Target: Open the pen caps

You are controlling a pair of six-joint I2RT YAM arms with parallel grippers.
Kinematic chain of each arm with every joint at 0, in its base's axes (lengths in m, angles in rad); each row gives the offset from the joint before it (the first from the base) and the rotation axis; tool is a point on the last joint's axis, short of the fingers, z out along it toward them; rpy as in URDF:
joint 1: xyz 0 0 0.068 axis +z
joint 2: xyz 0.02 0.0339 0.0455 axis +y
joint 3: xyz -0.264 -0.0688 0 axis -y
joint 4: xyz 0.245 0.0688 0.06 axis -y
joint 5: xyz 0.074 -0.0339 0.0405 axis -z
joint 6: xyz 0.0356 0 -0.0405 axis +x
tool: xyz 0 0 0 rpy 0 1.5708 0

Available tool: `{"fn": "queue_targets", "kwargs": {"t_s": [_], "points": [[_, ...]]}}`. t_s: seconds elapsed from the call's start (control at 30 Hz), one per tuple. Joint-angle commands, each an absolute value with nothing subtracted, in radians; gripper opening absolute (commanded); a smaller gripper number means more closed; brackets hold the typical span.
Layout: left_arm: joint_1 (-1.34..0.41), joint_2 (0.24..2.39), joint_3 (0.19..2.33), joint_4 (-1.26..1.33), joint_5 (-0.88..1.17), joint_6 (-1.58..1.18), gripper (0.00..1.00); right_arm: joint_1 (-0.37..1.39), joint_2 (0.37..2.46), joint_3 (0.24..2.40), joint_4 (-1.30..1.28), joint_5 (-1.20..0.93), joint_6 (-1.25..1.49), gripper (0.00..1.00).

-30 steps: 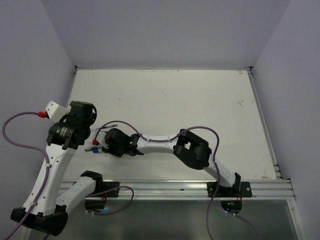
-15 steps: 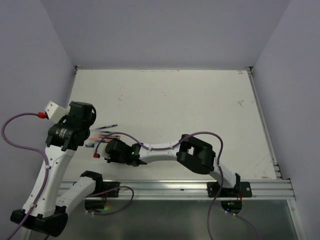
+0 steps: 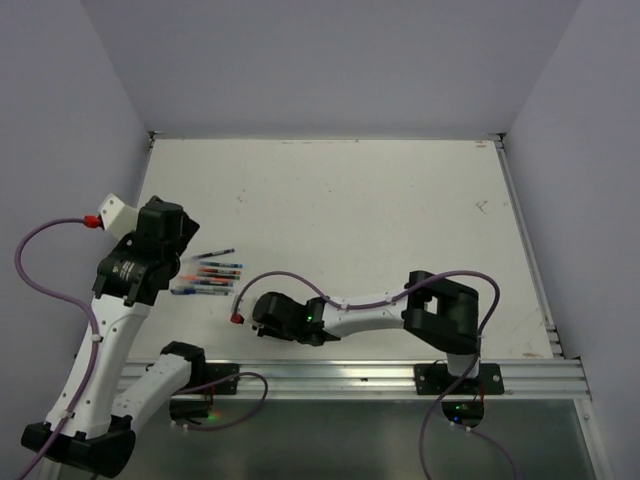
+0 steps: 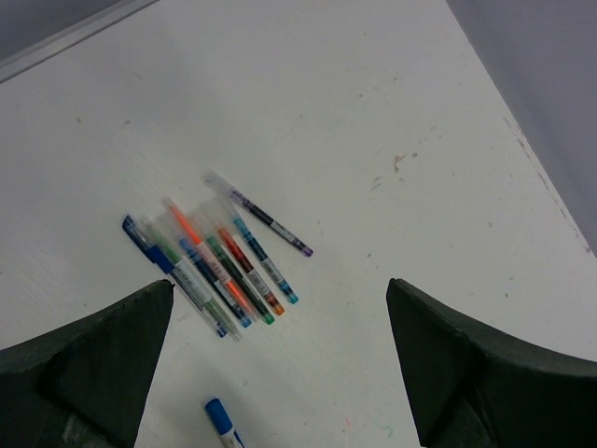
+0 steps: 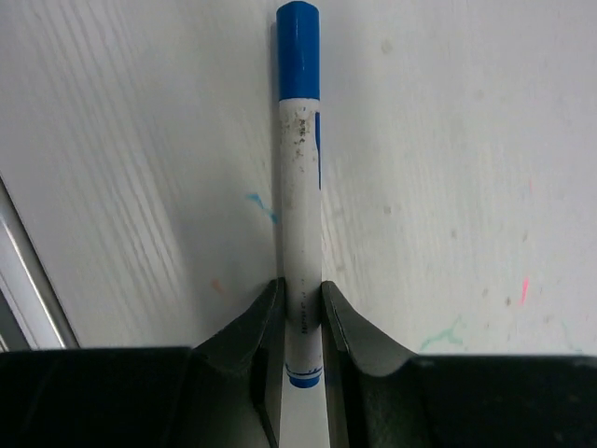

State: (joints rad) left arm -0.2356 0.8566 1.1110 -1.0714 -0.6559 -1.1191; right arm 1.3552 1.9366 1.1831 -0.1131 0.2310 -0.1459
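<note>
My right gripper [image 5: 300, 287] is shut on the white barrel of a marker [image 5: 299, 187]. The marker lies flat on the table with its blue cap [image 5: 298, 23] still on, pointing away from the fingers. In the top view this gripper [image 3: 256, 320] is low at the near left. The same blue cap shows in the left wrist view [image 4: 218, 413]. Several thin coloured pens [image 4: 224, 266] lie side by side, capped, also seen from the top [image 3: 207, 275]. My left gripper [image 4: 280, 289] is open and empty, hovering above the pens.
The metal rail [image 3: 350, 375] runs along the near edge just behind the right gripper. A purple cable with a red plug [image 3: 237, 319] hangs by the right wrist. The left wall [image 3: 110, 170] is close to the left arm.
The right gripper has slid right and toward the near edge with the marker, uncovering the row of pens. The left wrist has shifted slightly.
</note>
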Motion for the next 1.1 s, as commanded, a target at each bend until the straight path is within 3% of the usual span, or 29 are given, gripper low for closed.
{"fn": "queue_targets", "kwargs": {"t_s": [0.0,0.17,0.53,0.67,1.07], "points": [[-0.229,0.828,1.06,-0.857,-0.551,-0.95,0.99,1.348,1.812,1.091,-0.113,0.293,0.033,0.0],[-0.229,0.766,0.922,-0.478,-0.148,-0.741,0.97,1.302,1.631,0.945,-0.081,0.301,0.184,0.0],[-0.229,0.871,0.629,0.045,0.446,-0.81,0.89,1.068,1.33,0.848,-0.103,0.129,0.285,0.0],[-0.23,0.882,0.549,0.204,0.491,-0.877,0.82,1.058,1.313,0.89,-0.126,0.101,0.298,0.0],[-0.23,0.882,0.515,0.2,0.485,-0.914,0.77,1.055,1.354,0.974,-0.091,0.095,0.302,0.0]]}}
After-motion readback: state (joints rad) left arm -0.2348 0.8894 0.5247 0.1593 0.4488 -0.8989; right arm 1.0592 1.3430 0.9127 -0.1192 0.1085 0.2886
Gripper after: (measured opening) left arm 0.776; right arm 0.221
